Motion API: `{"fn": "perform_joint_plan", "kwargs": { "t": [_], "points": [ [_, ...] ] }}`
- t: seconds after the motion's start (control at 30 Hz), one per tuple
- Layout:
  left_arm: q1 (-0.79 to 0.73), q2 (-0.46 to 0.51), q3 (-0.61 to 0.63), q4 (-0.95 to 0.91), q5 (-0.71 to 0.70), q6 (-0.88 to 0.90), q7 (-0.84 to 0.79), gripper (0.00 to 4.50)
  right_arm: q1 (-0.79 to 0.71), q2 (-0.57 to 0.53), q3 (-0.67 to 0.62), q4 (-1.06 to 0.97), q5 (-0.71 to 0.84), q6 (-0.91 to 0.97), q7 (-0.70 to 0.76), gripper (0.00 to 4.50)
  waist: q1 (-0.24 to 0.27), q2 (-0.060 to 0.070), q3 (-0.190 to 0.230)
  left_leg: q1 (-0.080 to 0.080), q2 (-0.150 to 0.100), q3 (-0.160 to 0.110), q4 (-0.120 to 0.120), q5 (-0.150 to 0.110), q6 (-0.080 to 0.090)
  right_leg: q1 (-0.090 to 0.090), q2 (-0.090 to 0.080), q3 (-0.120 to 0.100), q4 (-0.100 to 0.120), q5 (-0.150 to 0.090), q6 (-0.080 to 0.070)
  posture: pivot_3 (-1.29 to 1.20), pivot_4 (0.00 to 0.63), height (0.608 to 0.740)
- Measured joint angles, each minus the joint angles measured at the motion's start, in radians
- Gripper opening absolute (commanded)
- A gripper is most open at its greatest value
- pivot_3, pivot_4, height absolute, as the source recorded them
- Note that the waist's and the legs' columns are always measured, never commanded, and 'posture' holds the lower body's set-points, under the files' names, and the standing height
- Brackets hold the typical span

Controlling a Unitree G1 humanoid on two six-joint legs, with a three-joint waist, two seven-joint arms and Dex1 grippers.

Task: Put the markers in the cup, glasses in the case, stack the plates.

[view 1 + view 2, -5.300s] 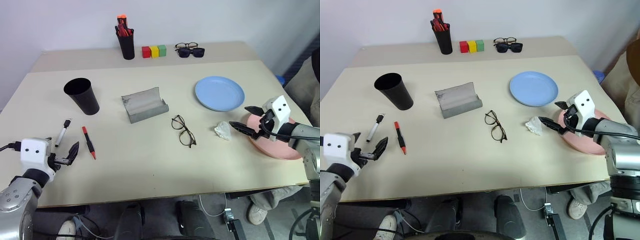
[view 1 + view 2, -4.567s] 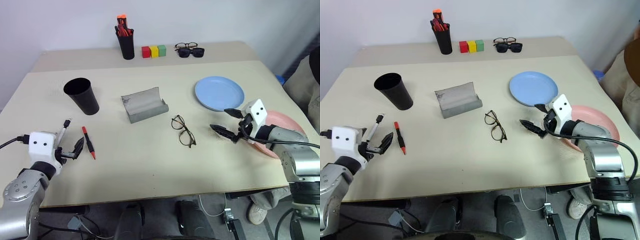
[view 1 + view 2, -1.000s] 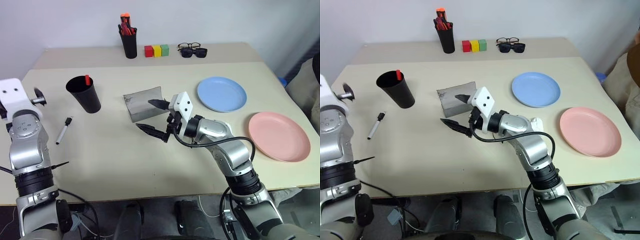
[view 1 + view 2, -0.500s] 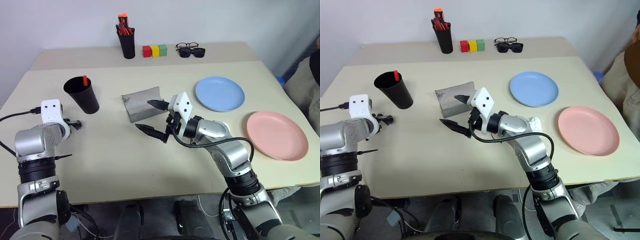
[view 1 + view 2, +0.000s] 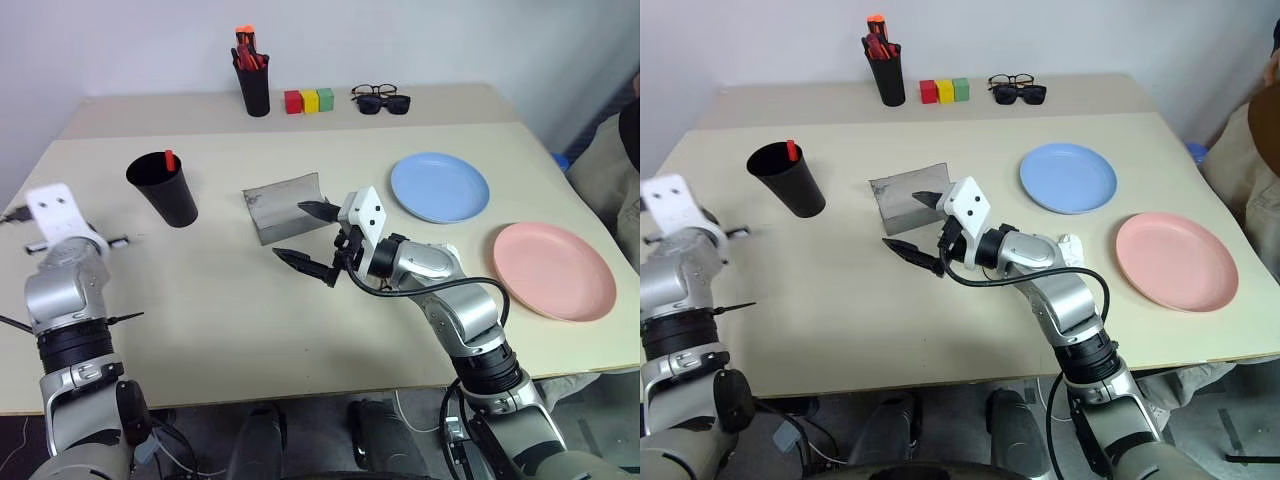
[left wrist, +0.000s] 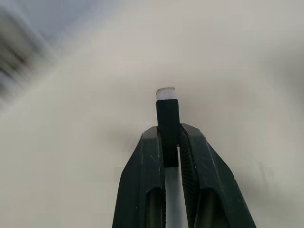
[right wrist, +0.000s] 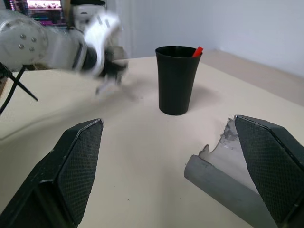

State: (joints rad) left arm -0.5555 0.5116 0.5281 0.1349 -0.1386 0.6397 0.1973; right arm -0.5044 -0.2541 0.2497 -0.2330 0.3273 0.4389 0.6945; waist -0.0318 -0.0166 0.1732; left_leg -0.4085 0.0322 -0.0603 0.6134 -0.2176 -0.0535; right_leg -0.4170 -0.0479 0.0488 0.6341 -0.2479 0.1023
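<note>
The left gripper (image 6: 172, 142) has just closed on the white marker (image 6: 167, 124), lifting it off the table (image 5: 250, 310): half a second ago the jaws were around it low beside the cup (image 5: 163, 190), and a second ago the marker lay loose on the table on the near side of the cup while the arm was held high. Now the left wrist view shows the 2 fingers pinched tight on the black cap with the tip poking out beyond them, and the hand sits just left of the cup, slightly nearer. The red marker (image 5: 169, 159) already stands in the cup, its end showing above the rim, so this is the 2nd and last marker; carrying it over the cup's mouth and letting go would likely finish that part. The right gripper (image 5: 312, 238) hangs wide open and empty just right of the cup's neighbour, the grey case (image 5: 285, 205), which stands open (the glasses still lie on the table, mostly hidden under the right arm). Farther right of the cup, the blue plate (image 5: 440, 187) and the pink plate (image 5: 554, 271) lie apart, side by side, not yet stacked.
</note>
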Motion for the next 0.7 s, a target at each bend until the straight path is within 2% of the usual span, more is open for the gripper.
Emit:
{"fn": "perform_joint_plan", "kwargs": {
  "t": [0.13,0.27,0.43,0.53,0.7],
  "points": [
    [-0.063,0.001,-0.017,-0.086,0.0,-0.216,-0.029,0.07,-0.002,0.002,0.0,0.0,0.0,0.0,0.004,4.5,0.021,0.0,0.0,0.0,0.0,0.001,0.0,0.0,-0.001,0.001,0.0,0.0,-0.001,0.0,0.0,0.0,0.15,0.74],
    [-0.158,-0.006,-0.132,-0.085,0.009,-0.337,-0.111,0.07,-0.013,0.008,0.001,0.005,0.0,-0.002,0.01,4.5,0.021,0.0,0.0,0.0,-0.001,0.001,0.0,0.0,-0.001,0.002,0.0,0.0,-0.002,0.0,0.0,0.0,0.15,0.74],
    [-0.237,-0.06,-0.277,0.11,0.085,-0.502,-0.14,0.07,-0.025,0.017,0.002,0.024,-0.003,-0.009,0.01,4.5,0.01,0.0,0.0,0.001,0.0,0.001,0.0,0.0,-0.001,0.001,0.001,0.0,-0.001,0.0,0.0,0.0,0.15,0.74],
    [-0.242,-0.079,-0.29,0.254,0.101,-0.586,-0.13,0.07,-0.025,0.017,0.001,0.024,-0.008,-0.01,0.004,4.5,0.002,0.0,0.0,0.0,0.0,0.0,0.0,0.0,-0.001,0.0,0.001,0.0,-0.001,0.0,0.0,0.0,0.15,0.74],
    [-0.238,-0.079,-0.287,0.338,0.108,-0.655,-0.124,0.07,-0.02,0.016,0.0,0.021,-0.009,-0.01,-0.007,4.5,0.0,0.0,0.0,0.0,0.0,0.0,0.0,0.0,-0.001,0.0,0.001,0.0,-0.001,0.0,0.0,0.0,0.15,0.74]
  ]
}}
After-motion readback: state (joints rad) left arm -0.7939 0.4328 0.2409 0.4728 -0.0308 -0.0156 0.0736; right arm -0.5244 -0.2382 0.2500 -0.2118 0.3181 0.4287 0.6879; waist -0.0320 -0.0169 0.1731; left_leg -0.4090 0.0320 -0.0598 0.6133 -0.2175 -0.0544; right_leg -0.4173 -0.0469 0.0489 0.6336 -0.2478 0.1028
